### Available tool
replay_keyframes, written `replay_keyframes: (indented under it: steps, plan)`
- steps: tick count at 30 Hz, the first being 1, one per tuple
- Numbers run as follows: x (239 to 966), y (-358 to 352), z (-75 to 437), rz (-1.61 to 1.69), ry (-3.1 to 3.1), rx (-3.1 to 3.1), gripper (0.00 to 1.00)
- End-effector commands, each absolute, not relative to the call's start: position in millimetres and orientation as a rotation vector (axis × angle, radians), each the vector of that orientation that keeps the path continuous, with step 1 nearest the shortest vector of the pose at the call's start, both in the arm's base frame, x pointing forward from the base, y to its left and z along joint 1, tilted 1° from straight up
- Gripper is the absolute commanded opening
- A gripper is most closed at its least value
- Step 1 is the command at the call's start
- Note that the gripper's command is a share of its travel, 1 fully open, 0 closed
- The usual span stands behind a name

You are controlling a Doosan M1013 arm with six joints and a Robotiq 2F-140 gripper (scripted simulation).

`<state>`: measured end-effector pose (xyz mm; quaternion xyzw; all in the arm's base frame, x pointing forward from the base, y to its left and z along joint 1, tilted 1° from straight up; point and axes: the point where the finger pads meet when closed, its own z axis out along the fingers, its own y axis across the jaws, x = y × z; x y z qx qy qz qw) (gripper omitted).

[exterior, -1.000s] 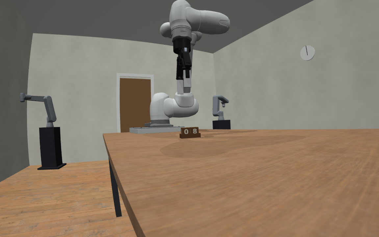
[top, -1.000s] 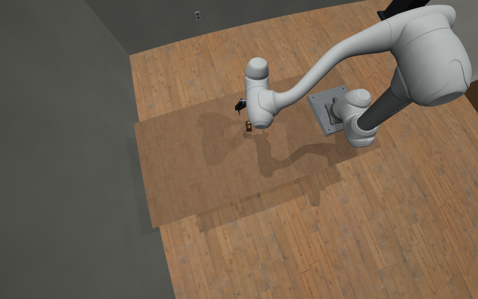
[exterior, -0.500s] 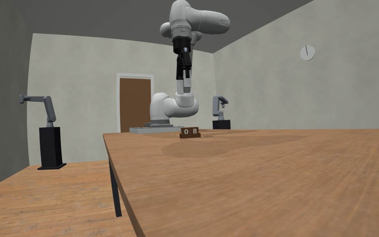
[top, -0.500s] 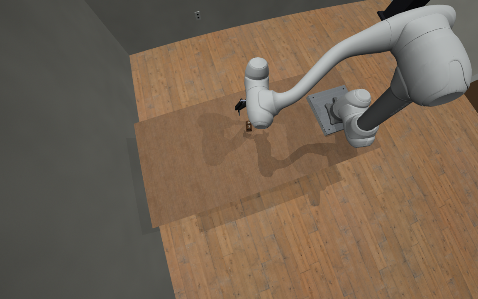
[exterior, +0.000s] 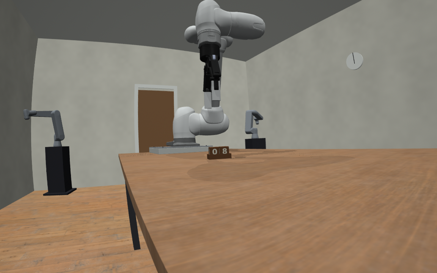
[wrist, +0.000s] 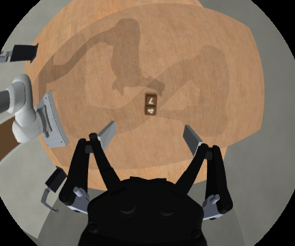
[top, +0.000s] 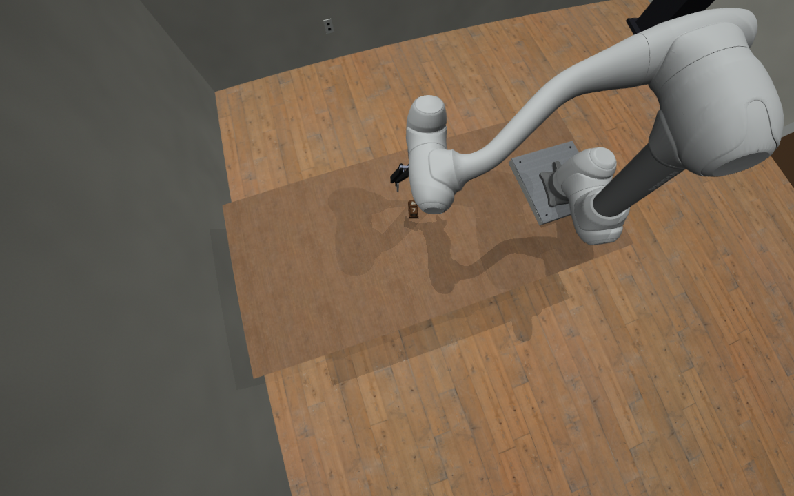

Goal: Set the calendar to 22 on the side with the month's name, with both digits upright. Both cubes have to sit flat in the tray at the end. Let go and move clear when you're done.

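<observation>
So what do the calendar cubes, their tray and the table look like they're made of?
The cubes look like dark brown wood with pale, matte number plates, though painted plastic can't be ruled out. The tray under them shows the same dark brown, with no gloss. The table looks like light, matte wood: grain streaks run along its top. Its one visible leg is thin and dark, possibly metal.

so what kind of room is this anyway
Probably a robot lab or test room: plain walls, a big arm bolted to a wooden table, two smaller arms on black pedestals, a door and a wall clock.
</observation>
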<state>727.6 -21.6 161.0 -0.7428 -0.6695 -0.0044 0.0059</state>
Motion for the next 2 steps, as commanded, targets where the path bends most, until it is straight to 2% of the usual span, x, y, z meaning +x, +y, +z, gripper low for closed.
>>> replay_keyframes:
  steps: [1,2]
  plan:
    - [727.6,-21.6,161.2,-0.014,-2.095,-2.325,1.00]
    - [727.6,-21.6,161.2,-0.014,-2.095,-2.325,1.00]
